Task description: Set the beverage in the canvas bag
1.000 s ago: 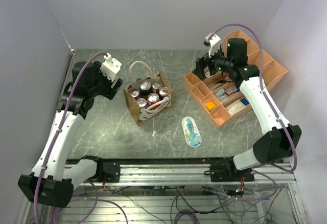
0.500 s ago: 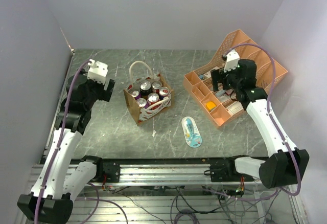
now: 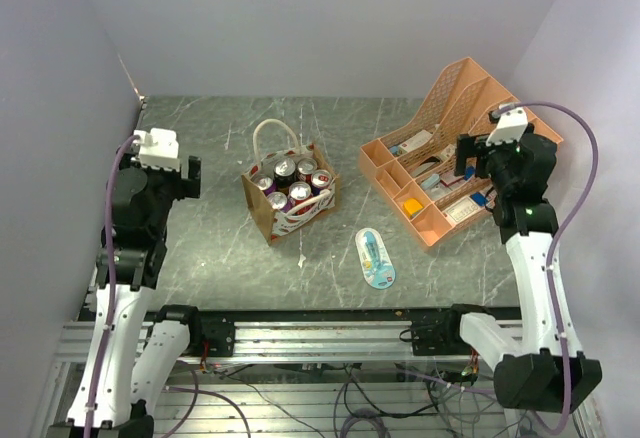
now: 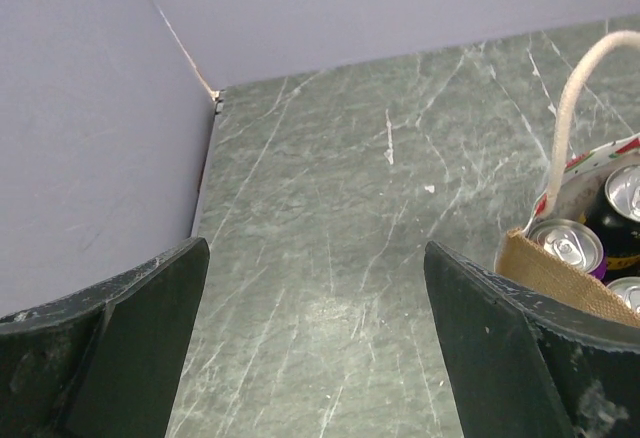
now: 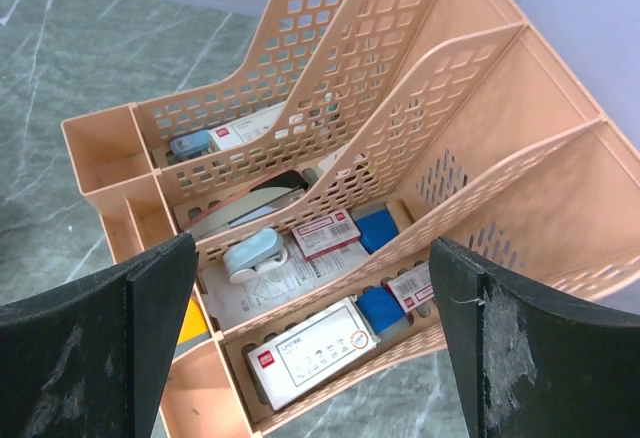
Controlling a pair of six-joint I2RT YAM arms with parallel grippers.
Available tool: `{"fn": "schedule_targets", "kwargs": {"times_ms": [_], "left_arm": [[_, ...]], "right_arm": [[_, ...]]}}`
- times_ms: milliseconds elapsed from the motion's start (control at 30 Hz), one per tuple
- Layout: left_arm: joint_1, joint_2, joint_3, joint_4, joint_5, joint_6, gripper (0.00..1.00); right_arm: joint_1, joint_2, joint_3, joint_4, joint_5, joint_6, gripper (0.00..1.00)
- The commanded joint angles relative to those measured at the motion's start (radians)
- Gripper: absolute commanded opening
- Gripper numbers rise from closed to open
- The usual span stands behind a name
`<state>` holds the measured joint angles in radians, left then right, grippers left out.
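Drawn back and apart since a second ago, two pincers: left gripper (image 4: 315,328) spread wide, empty; right gripper (image 5: 310,328) spread wide, empty as well. Just to the right of the left one, one canvas bag (image 4: 548,270), upright, with six cans (image 3: 286,168) inside. Ahead of the right one, one orange organizer (image 5: 520,128); labels on its boxes (image 5: 310,346) too small to read.

The tan watermelon-print canvas bag (image 3: 263,214) stands upright left of centre, one white handle raised, packed with upright beverage cans (image 3: 286,169).
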<state>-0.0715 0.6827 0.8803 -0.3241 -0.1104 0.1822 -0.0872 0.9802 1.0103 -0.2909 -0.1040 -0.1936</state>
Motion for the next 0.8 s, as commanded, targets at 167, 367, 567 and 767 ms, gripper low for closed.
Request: {"fn": "schedule_targets", "kwargs": {"times_ms": [167, 367, 567, 767], "left_arm": [[0.051, -0.099, -0.037, 0.059, 0.034, -0.049, 0.99], [0.056, -0.159, -0.04, 0.032, 0.065, -0.067, 0.99], [0.056, -0.167, -0.029, -0.025, 0.143, -0.041, 0.99], [0.056, -0.178, -0.034, -0.026, 0.1, -0.029, 0.99]], "right_arm": [[-0.049, -0.13, -0.085, 0.036, -0.053, 0.046, 1.0], [-0.057, -0.223, -0.099, -0.044, -0.187, -0.001, 1.0], [-0.068, -0.24, -0.091, -0.079, -0.259, -0.03, 1.0], [-0.071, -0.222, -0.101, -0.056, -0.15, -0.03, 1.0]]}}
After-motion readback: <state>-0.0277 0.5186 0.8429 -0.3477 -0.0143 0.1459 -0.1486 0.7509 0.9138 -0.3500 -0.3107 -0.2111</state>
